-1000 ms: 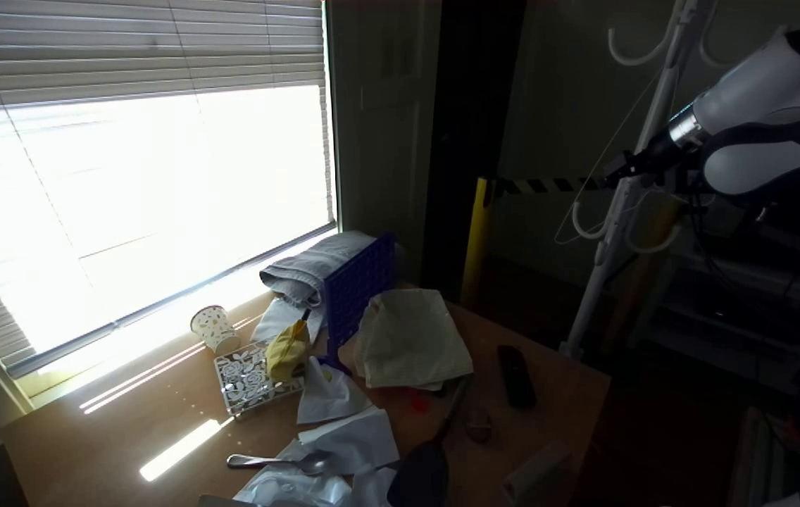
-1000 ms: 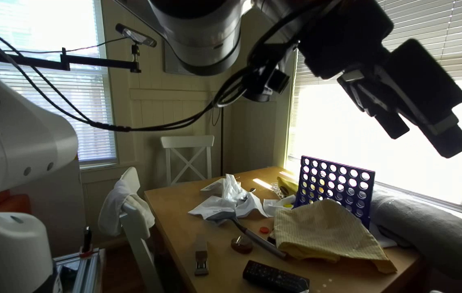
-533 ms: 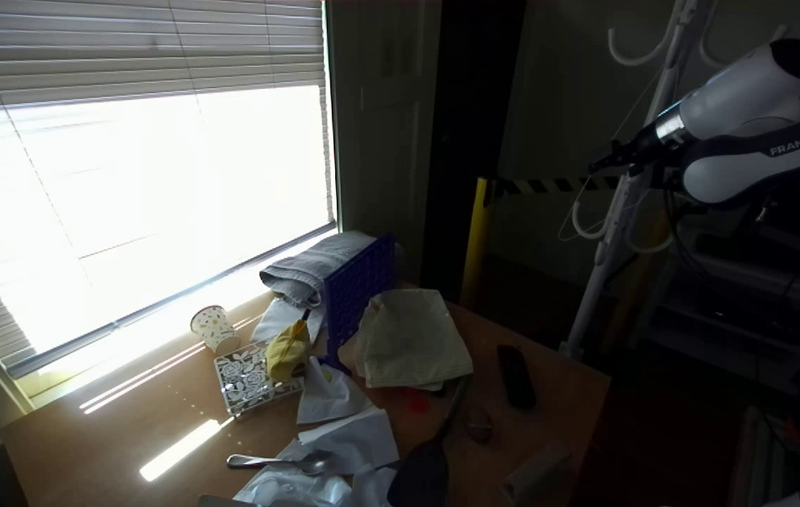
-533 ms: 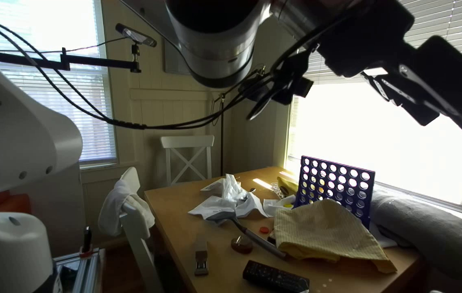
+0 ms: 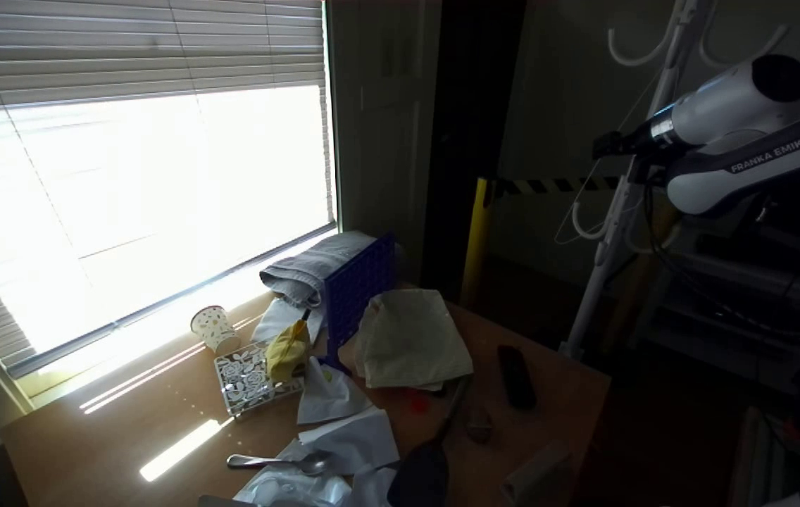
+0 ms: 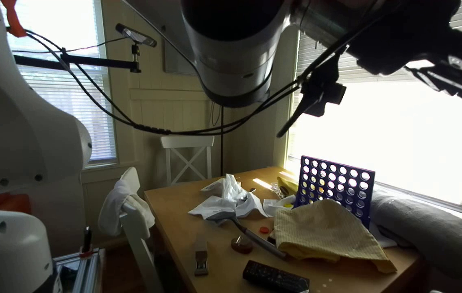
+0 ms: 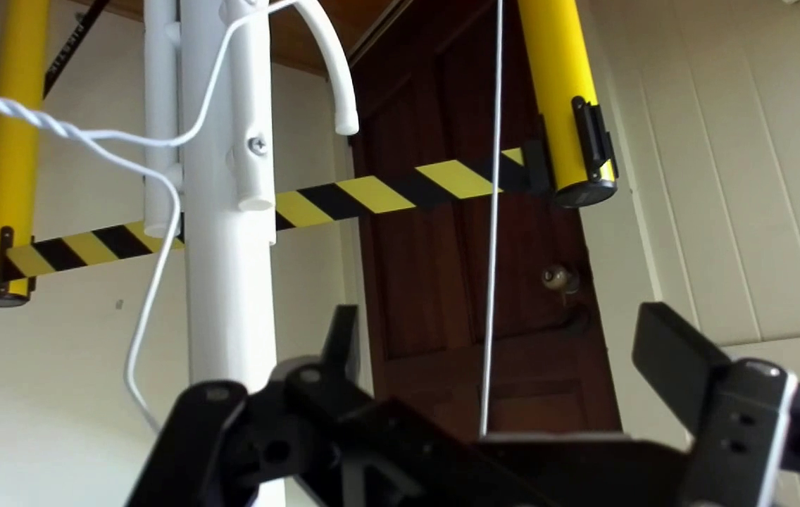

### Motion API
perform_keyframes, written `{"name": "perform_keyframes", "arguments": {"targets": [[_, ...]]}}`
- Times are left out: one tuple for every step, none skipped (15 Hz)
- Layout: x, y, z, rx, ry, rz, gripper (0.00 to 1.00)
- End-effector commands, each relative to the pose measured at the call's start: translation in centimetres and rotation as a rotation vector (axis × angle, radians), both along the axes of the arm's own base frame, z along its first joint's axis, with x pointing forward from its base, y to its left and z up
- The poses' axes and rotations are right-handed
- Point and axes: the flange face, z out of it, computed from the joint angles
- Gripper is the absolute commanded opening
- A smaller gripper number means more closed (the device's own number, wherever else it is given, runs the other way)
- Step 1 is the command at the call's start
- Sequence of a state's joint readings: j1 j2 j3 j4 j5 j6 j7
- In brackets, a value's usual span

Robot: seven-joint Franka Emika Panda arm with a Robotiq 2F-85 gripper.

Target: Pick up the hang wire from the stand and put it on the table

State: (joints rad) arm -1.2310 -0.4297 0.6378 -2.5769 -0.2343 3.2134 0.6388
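We see room within the gripper [image 7: 498,332], fingers [image 7: 675,355] spread, the wire [image 7: 493,246] showing in that gap; the stand [image 7: 231,310] bars one side, striped tape [image 7: 382,193] behind.

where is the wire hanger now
In the wrist view, the wire hanger crosses in front of the white stand; its straight side, to the right, shows between the open gripper's fingers.

Blue grid [image 5: 361,290] beside yellow cloth [image 6: 324,236], remote [image 6: 275,277], speckled cup [image 5: 214,329], striped tape [image 7: 386,194] between yellow posts [image 7: 560,63]
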Motion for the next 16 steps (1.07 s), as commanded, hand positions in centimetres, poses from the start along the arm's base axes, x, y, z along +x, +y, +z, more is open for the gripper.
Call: {"name": "perform_keyframes", "arguments": {"targets": [[0.9, -0.4, 0.0, -0.005, -0.044, -0.060, 1.00], [1.2, -0.4, -0.2, -0.001, -0.049, -0.070, 1.00], [1.5, -0.4, -0.5, 0.007, -0.052, -0.081, 1.00], [1.9, -0.3, -0.7, 0.015, -0.060, -0.092, 1.00], [2.2, -0.2, -0.9, 0.024, -0.068, -0.101, 1.00], [2.6, -0.1, -1.0, 0.032, -0.077, -0.108, 1.00], [3.0, -0.1, -1.1, 0.036, -0.088, -0.114, 1.00], [3.4, 0.0, -1.2, 0.037, -0.098, -0.117, 1.00], [3.7, 0.0, -1.2, 0.035, -0.109, -0.121, 1.00], [4.1, 0.0, -1.2, 0.030, -0.120, -0.123, 1.00], [4.4, 0.0, -1.2, 0.026, -0.130, -0.125, 1.00], [4.7, -0.1, -1.2, 0.022, -0.137, -0.129, 1.00], [4.9, -0.2, -1.2, 0.018, -0.144, -0.134, 1.00], [5.2, -0.4, -1.2, 0.013, -0.150, -0.138, 1.00], [5.4, -0.5, -1.3, 0.007, -0.157, -0.137, 0.75], [5.5, -0.6, -1.3, 0.001, -0.162, -0.137, 0.74]]}}
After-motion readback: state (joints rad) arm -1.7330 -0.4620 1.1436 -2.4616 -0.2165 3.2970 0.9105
